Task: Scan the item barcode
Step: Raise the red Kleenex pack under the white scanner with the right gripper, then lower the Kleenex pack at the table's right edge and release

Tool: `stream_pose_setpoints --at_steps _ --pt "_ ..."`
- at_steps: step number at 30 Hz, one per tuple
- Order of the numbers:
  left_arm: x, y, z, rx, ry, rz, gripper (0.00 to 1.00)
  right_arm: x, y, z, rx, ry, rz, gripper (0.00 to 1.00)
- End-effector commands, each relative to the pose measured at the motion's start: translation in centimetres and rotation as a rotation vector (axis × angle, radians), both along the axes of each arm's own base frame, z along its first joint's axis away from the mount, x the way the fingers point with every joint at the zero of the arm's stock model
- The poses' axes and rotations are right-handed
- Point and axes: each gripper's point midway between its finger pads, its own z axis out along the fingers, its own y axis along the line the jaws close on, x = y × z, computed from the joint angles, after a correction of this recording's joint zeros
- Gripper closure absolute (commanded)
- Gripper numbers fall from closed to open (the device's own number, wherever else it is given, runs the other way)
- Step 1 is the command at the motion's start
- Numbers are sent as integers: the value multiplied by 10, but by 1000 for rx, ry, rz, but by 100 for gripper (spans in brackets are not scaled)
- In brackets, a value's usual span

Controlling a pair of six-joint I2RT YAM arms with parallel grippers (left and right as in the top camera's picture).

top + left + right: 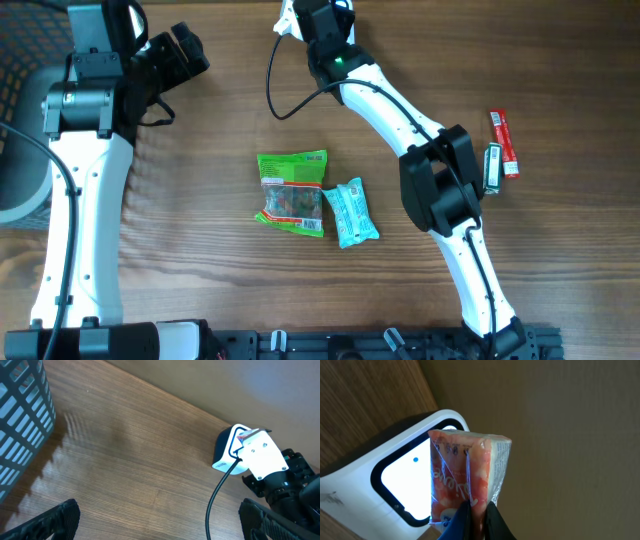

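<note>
A: While the right tool (pixel 475 512) pinches it by one end, how does the packet (pixel 465 475) look?
B: Pink and clear, crinkled, just beyond that tool, before the lit white scanner (pixel 395 485). One packet, one scanner.
A: And the left tool (pixel 160 525)?
B: Spread wide, gripping nothing. Well apart from both tools: one green bag (pixel 292 192), one blue bag (pixel 352 212), one red stick (pixel 504 143).

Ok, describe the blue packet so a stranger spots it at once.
Look at the middle of the wooden table. Two packets lie side by side there; the blue packet is the one nearer the right arm, slim and pale, unlike the wider green packet.
</note>
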Motion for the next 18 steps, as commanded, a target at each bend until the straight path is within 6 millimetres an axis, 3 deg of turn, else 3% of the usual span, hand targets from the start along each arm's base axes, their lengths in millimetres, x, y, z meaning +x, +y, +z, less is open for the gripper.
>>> stream_pose_setpoints --at_steps 1,4,5,8,10,12,14,17,18 --pt "1 1 -1 16 0 -2 0 2 5 9 89 -42 -33 96" --pt "1 1 -1 16 0 -2 0 -4 10 46 226 -55 -22 96" --pt "1 1 -1 16 0 -2 0 -15 11 71 324 -35 -17 96" --pt "1 1 -1 16 0 -2 0 -61 -12 126 503 61 -106 96" --pt "1 1 -1 16 0 -2 0 -101 -34 148 528 145 -167 96" --pt "1 1 -1 16 0 -2 0 -146 -63 159 519 256 -237 96" --pt "1 1 -1 16 0 -2 0 -182 -85 152 542 407 -284 95" --pt "1 1 -1 16 0 -2 0 -226 -124 121 606 693 -414 96" --pt "1 1 -1 16 0 -2 0 -232 -139 111 626 736 -483 96"
